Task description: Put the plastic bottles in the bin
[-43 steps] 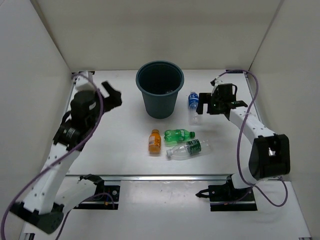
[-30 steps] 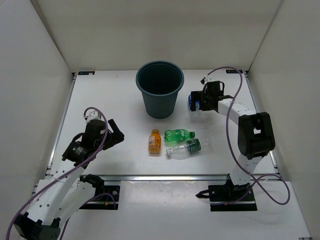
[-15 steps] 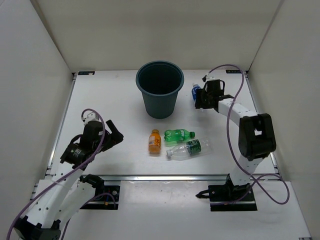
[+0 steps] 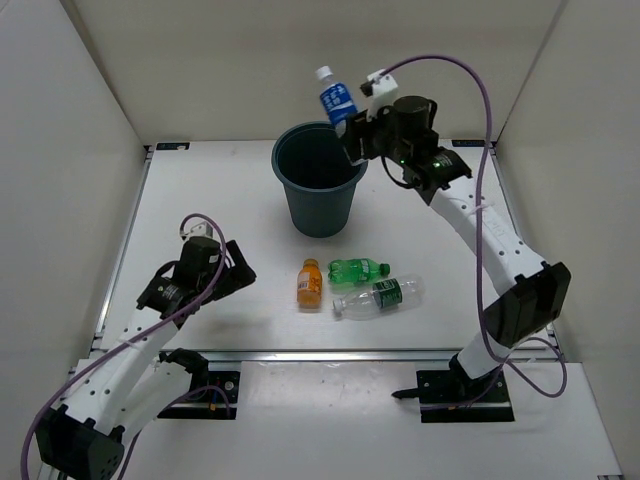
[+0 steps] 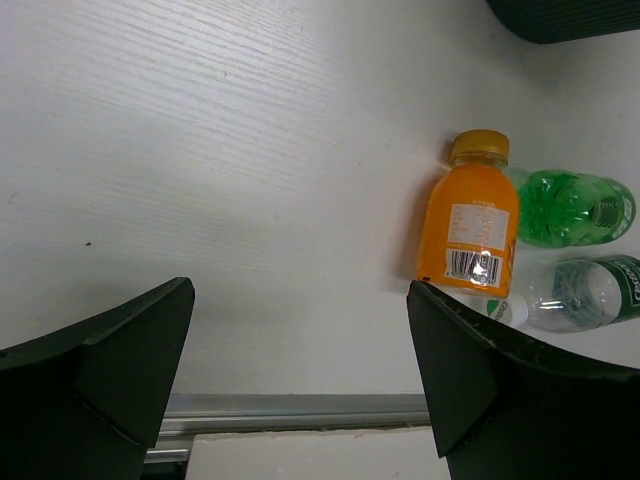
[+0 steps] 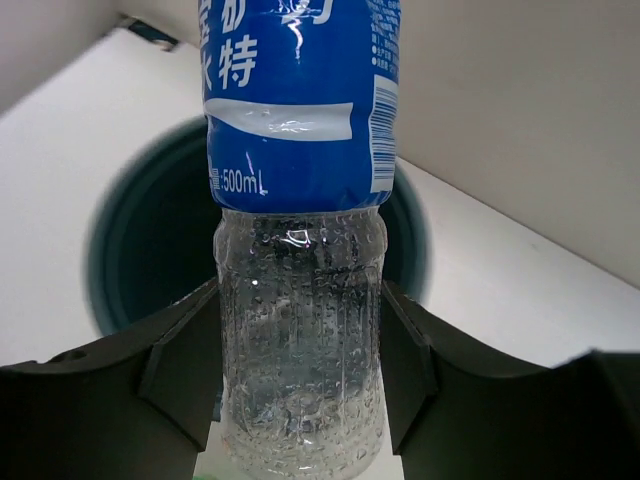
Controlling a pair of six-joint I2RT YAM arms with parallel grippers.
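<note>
My right gripper (image 4: 352, 138) is shut on the clear bottle with the blue label (image 4: 337, 102), held above the right rim of the dark teal bin (image 4: 320, 208). In the right wrist view the blue-label bottle (image 6: 300, 300) stands between both fingers, with the bin (image 6: 150, 250) open below it. The orange bottle (image 4: 309, 283), the green bottle (image 4: 356, 269) and a clear bottle with a dark green label (image 4: 378, 296) lie together in front of the bin. My left gripper (image 4: 238, 268) hangs open left of the orange bottle (image 5: 470, 228), with nothing between its fingers.
White walls close in the table at the left, right and back. A metal rail (image 4: 330, 353) runs along the near edge, seen also as the rail (image 5: 290, 408) just under the left gripper.
The right gripper closed on the blue-label bottle beside the bin and lifted it up and left, over the bin's rim. The left arm moved slightly to the right.
</note>
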